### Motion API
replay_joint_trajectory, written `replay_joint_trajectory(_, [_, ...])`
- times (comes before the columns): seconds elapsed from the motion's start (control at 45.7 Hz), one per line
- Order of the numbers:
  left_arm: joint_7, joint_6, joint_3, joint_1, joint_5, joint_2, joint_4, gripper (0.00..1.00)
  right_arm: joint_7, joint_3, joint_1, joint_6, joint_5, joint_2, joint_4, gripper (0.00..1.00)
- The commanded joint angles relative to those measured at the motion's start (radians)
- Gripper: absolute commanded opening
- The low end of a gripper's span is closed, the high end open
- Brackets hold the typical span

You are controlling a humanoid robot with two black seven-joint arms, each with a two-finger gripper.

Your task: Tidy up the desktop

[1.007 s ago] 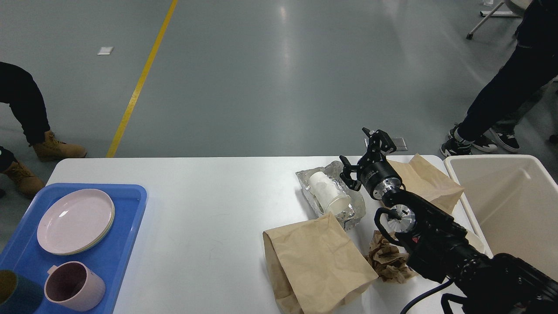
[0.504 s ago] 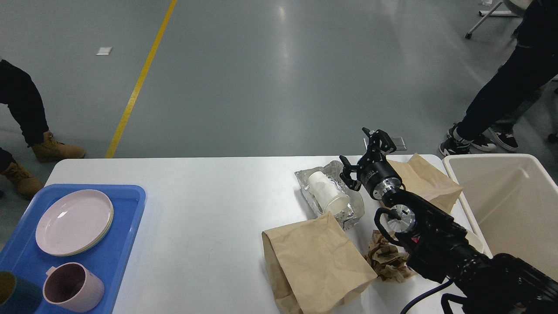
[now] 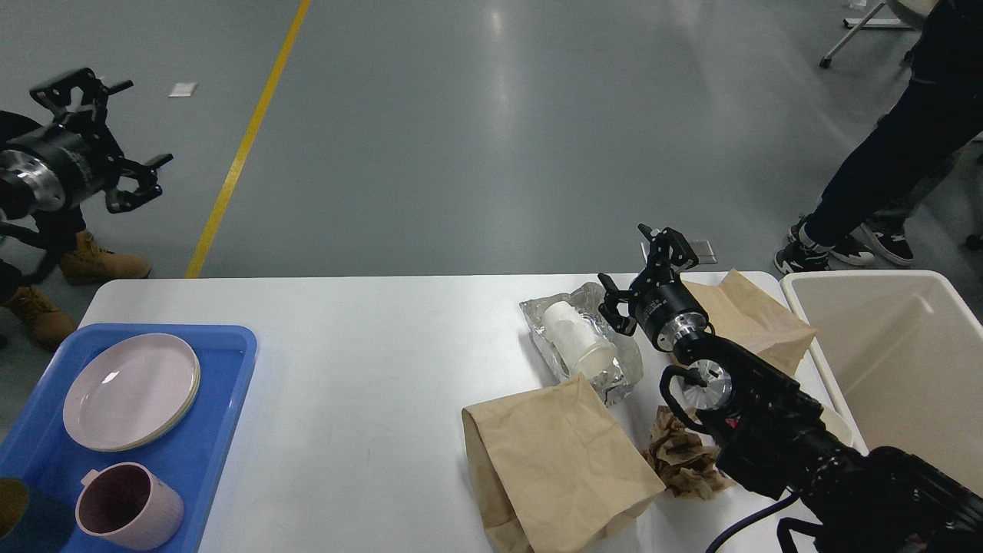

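Over the desktop right half, the right gripper is being held wide and empty, just right of the cup in foil; cup axis is running far-left to near-right. Left gripper is being held spread, well apart, far left.
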Motion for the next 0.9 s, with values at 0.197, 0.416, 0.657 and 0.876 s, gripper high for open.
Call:
replay_joint_trajectory(0.197, [-0.332,0.036,-0.205,0.220,-0.001,-0.127,0.054,0.96,0.000,0.000,0.000,0.000,0.000,0.000,0.000,1.00])
replay_joint_trajectory(0.416, [-0.570,0.036,-0.209,0.253,-0.001,-0.173,0.054,0.96,0.000,0.000,0.000,0.000,0.000,0.000,0.000,1.00])
replay_joint_trajectory(0.657, [-0.580,0.042,-0.211,0.273,-0.001,-0.180,0.076,0.96,0.000,0.000,0.000,0.000,0.000,0.000,0.000,1.00])
replay_joint_trajectory(0.876, [-0.581,0.046,-0.220,0.330,-0.002,-0.179,0.093,0.96,0.000,0.000,0.000,0.000,0.000,0.000,0.000,1.00])
